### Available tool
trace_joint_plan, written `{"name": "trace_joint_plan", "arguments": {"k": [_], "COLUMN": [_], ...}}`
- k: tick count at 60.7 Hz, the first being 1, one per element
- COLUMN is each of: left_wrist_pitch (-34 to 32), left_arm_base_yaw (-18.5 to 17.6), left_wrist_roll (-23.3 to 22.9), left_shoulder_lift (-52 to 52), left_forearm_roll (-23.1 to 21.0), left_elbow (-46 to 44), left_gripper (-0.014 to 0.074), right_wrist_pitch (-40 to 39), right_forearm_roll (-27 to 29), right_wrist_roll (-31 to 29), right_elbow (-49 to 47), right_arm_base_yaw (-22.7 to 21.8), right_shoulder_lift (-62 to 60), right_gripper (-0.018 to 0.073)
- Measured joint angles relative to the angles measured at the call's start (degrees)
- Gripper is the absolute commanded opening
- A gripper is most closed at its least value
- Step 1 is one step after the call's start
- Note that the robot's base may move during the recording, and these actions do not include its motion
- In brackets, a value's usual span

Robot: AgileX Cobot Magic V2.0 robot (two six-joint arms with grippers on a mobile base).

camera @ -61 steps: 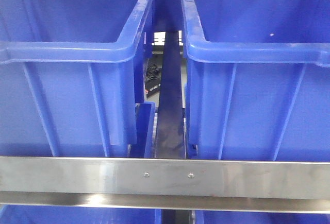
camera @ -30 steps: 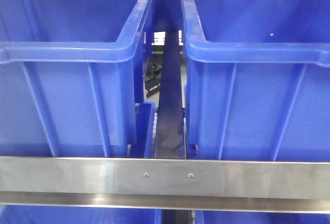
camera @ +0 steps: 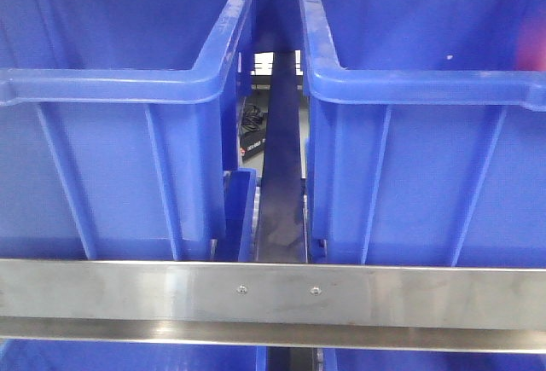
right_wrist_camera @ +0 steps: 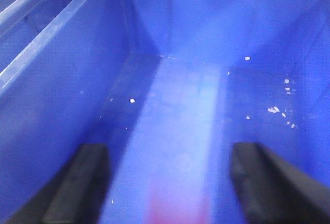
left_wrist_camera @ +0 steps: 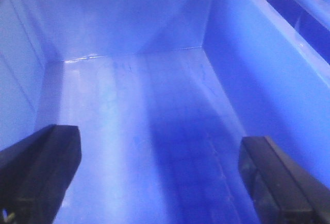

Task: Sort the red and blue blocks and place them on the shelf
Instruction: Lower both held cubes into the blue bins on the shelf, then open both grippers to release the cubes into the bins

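Front rail of the shelf [camera: 273, 294] nearest: brushed steel, flat, two small screws [camera: 279, 289] at mid-span, streaky reflections. Tops of more blue bins show below it.

Behind the rail, two large blue bins side by side, the left bin [camera: 111, 81] and the right bin [camera: 426, 81], apart, with a dark track [camera: 280, 209] running back between them. Moulded plastic, thick rolled rims, vertical ribs on the front walls, scuffs on the inner edges.

Left wrist view: left claw [left_wrist_camera: 154, 177] spread wide, nothing between the dark fingers [left_wrist_camera: 41, 167], hanging over the left bin's smooth bare floor [left_wrist_camera: 139, 105]. No block visible there.

Right wrist view: right claw [right_wrist_camera: 170, 183] also wide, fingers [right_wrist_camera: 77, 183] apart, over the right bin's floor [right_wrist_camera: 180, 95], which is flecked with pale crumbs. A blurred reddish patch [right_wrist_camera: 175, 208] sits low between the fingers at the frame's bottom edge, probably the red block lying on the floor or dropping; too smeared to tell which. A faint red tinge shows on the right bin's far right wall in the front view. Blue block not seen in any view.

Judgement: the drop stage, one colour per bin. To do it well, keep each claw centred over its bin, clear of walls and rims, and lift straight up before swinging back.
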Motion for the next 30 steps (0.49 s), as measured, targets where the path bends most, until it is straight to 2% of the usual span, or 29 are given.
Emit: {"name": "trace_joint_plan", "arguments": {"k": [11,16,23,30], "left_wrist_pitch": [0.0,0.0,0.0,0.0], "left_arm_base_yaw": [0.0,0.0,0.0,0.0], "left_wrist_roll": [0.0,0.0,0.0,0.0], "left_shoulder_lift": [0.0,0.0,-0.11,-1.66], "left_forearm_roll": [0.0,0.0,0.0,0.0], "left_elbow": [0.0,0.0,0.0,0.0], "left_gripper": [0.0678,0.0645,0.0524,0.0325], "right_wrist_pitch": [0.48,0.58,1.46,3.33], "right_forearm_roll": [0.23,0.34,0.41,0.41], "right_wrist_roll": [0.0,0.0,0.0,0.0], "right_elbow": [0.0,0.0,0.0,0.0], "right_arm_base_yaw": [0.0,0.0,0.0,0.0], "right_shoulder_lift": [0.0,0.0,-0.69,-2.92], "right_gripper": [0.0622,0.0611,0.0508,0.0292]}}
